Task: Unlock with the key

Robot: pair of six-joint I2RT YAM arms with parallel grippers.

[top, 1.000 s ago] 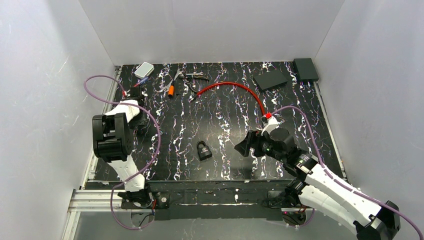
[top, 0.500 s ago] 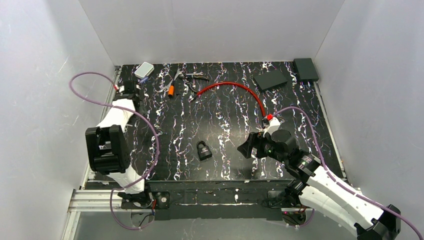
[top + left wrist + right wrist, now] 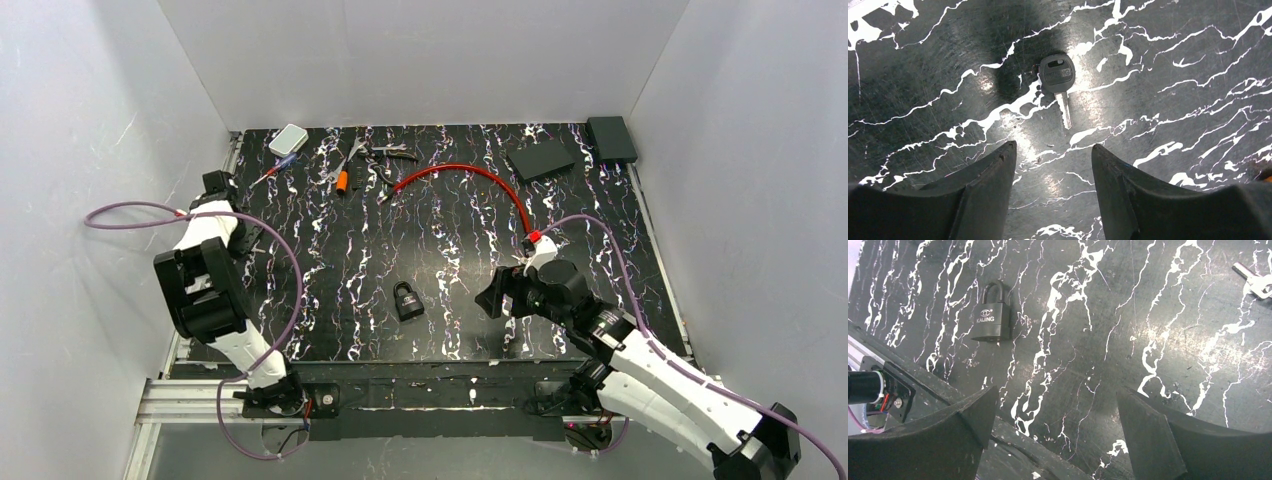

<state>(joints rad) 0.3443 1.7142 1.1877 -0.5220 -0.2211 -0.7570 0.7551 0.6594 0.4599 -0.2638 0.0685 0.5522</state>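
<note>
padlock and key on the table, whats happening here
Two robot arms are setting up to unlock a padlock. The left arm has its jaws open and aimed at the key, which lies flat on the black marbled table. The right arm, jaws also open, faces the padlock lying mid-table. Neither thing is gripped yet.

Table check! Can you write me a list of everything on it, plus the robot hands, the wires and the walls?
Surface: black marbled table, scuffed.
Job's things: padlock lying flat, shackle closed; key lying loose on the table.
Clutter: white box, hand tools, black pad and black box at the back.
Grippers: left gripper open, above the key; right gripper open, empty, apart from the padlock.
Cables: red cable curving across the table; purple cables looping off both arms.
Surroundings: white walls on three sides.
</note>
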